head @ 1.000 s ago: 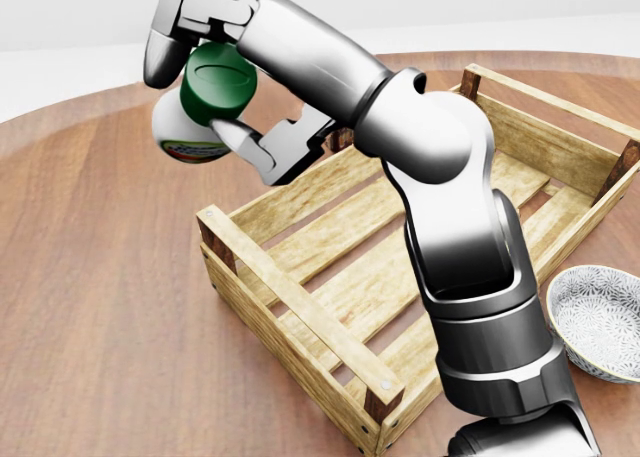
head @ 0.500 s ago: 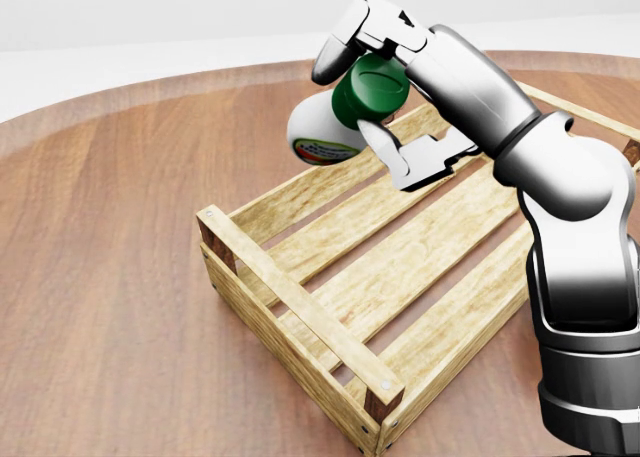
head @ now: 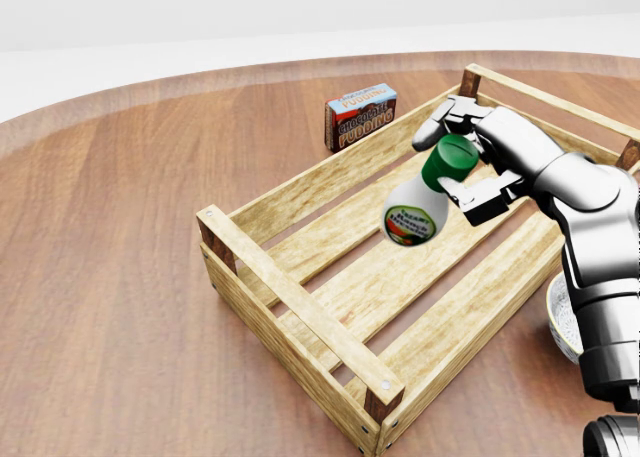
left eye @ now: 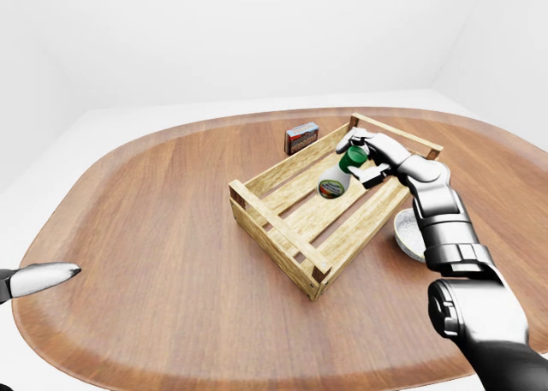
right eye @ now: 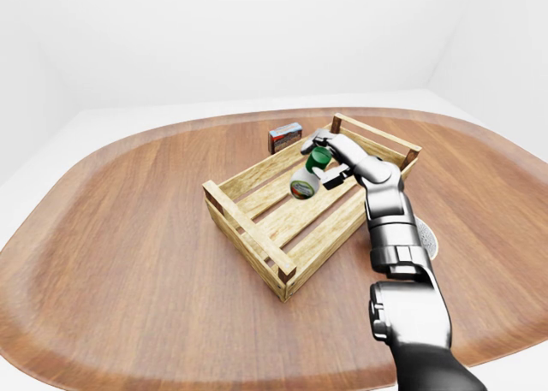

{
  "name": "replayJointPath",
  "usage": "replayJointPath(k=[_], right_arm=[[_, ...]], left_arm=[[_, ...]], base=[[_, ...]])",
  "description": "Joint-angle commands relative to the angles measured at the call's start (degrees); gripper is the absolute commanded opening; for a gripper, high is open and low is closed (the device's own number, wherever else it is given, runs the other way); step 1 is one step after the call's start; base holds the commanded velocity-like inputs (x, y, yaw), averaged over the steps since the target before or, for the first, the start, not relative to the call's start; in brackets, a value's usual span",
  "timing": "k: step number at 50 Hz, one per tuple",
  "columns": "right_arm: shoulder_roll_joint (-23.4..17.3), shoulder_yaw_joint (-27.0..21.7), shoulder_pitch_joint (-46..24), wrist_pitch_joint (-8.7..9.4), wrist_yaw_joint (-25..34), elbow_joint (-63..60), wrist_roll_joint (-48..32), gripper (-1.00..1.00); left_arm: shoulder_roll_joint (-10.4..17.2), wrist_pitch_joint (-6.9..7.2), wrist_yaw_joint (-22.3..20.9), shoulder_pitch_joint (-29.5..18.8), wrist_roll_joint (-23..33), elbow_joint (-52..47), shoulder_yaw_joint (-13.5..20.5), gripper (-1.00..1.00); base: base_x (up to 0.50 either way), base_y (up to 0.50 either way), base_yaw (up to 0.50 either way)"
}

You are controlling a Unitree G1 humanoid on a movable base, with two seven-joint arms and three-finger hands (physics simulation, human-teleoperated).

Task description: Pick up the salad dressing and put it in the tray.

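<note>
- Over the last second the bottle (head: pixel 420 205) has been carried by the right hand (head: pixel 470 152) from the left of the head view, where it hung above bare tabletop outside the crate, across the far-left wall of the crate (head: pixel 300 307) to a spot above its slatted floor.
- The bottle is now seen tilted, its green cap (head: pixel 449 162) uppermost toward the hand and its white base pointing down-left; it is held clear of the slats, not resting on them, as far as can be judged.
- The fingers (head: pixel 432 127) of the right hand are closed round the cap and neck, so the bottle remains gripped rather than released.
- With the arm moved aside, a small box (head: pixel 360 115) has come into view on the table (head: pixel 120 277), just outside the crate's far-left wall, toward the far edge of the worktop.
- A patterned bowl (left eye: pixel 409 234) lies beside the crate's right wall, near the right edge of the table, partly hidden by the forearm.
- The left hand (left eye: pixel 38 278) is seen only as a fingertip at the left border of the left-eye view, off the near-left edge; whether it is open or closed cannot be told.
- The carrying is judged nearly complete: lowering toward the slats and opening the fingers appear to be what remains.
</note>
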Motion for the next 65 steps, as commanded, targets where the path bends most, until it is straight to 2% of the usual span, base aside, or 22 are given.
replayJointPath(k=[1,5,12,25,29,41,52,60,65], right_arm=[[-1.5,-0.2,-5.8,0.00,-3.2,19.6,2.2,-1.00],[-1.5,0.0,-8.6,0.00,-5.2,27.2,2.1,-1.00],[-0.4,1.0,-9.8,0.00,-6.3,32.5,1.0,-1.00],[1.2,1.5,-10.2,0.00,-8.3,34.3,-1.5,-1.00],[1.4,2.6,-9.7,0.00,-10.6,34.7,-4.0,-1.00],[1.7,1.7,-9.0,0.00,-12.5,35.4,-4.6,-1.00],[1.5,1.5,-8.4,-1.12,-15.1,35.6,-4.9,-1.00],[0.7,0.9,-7.6,-3.52,-17.4,35.9,-4.3,-1.00],[0.5,0.7,-7.1,-3.41,-17.5,36.0,-4.0,-1.00]], left_arm=[[-0.1,0.00,-0.1,0.0,0.0,0.0,0.0,1.00],[-0.2,0.00,-0.3,0.2,0.1,0.0,0.0,1.00],[-0.3,0.00,-0.3,0.2,0.2,0.4,-0.2,1.00],[-0.4,0.00,-0.4,0.3,0.4,0.2,-0.3,1.00],[-0.5,0.00,-0.4,0.3,0.5,0.1,-0.4,1.00],[-0.7,0.00,-0.7,0.3,1.0,0.2,-0.7,1.00],[-0.6,0.00,-0.5,0.1,1.0,0.0,-0.7,1.00],[-0.6,0.00,-0.6,0.1,1.0,0.0,-0.6,1.00],[-0.7,0.00,-0.6,0.2,1.0,0.0,-0.7,1.00]], base=[[0.00,0.00,0.00],[0.00,0.00,0.00],[0.00,0.00,0.00],[0.00,0.00,0.00],[0.00,0.00,0.00],[0.00,0.00,0.00],[0.00,0.00,0.00],[0.00,0.00,0.00],[0.00,0.00,0.00]])
